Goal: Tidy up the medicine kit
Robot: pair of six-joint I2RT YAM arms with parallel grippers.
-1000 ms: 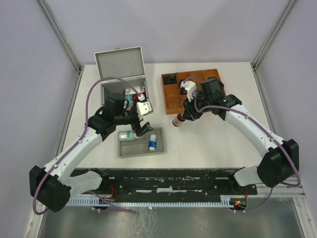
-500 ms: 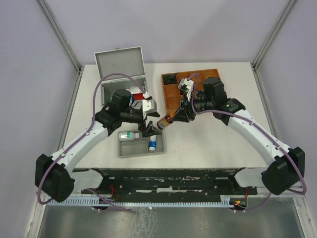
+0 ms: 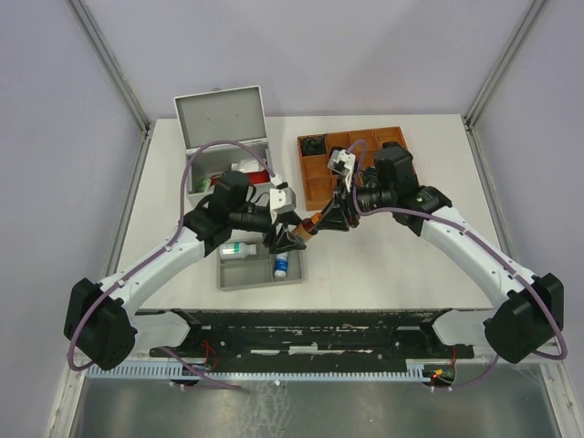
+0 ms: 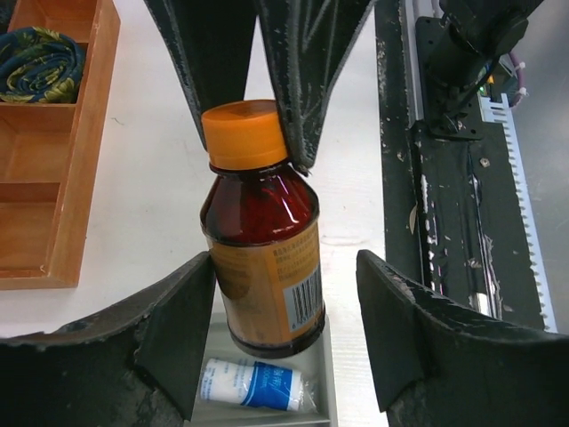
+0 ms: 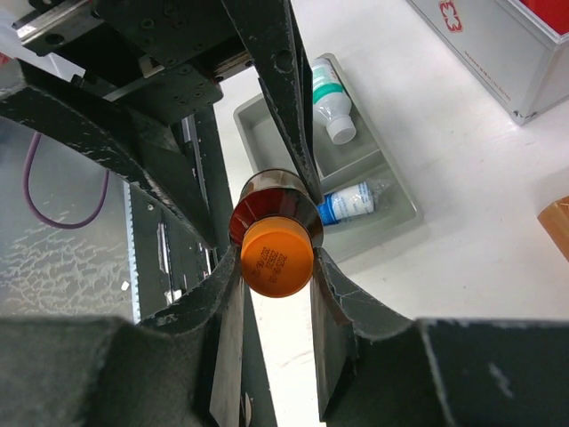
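the white bench [image 3: 411, 265] carried the medicine kit [image 3: 222, 114] at its far left corner, lid raised and standing open, with something red showing inside the case. a brown wooden tray [image 3: 315, 192] of compartments sat along the far edge, right of the kit and apart from it, a dark rolled item [image 3: 313, 144] in its far left compartment. a grey tray [image 3: 246, 274] lay nearer the near edge, left of centre. above the grey tray's far right corner the two arms met. the right tool [image 3: 324, 217] was clenched on the orange cap of an amber bottle [image 4: 267, 258], holding it off the bench. the left tool [image 3: 285, 239] was spread wide, its fingers flanking the bottle's body, the one on the barcode side clearly apart from it. in the grey tray lay a white bottle with a green band [image 3: 237, 248] and a small blue-labelled bottle [image 3: 281, 265].
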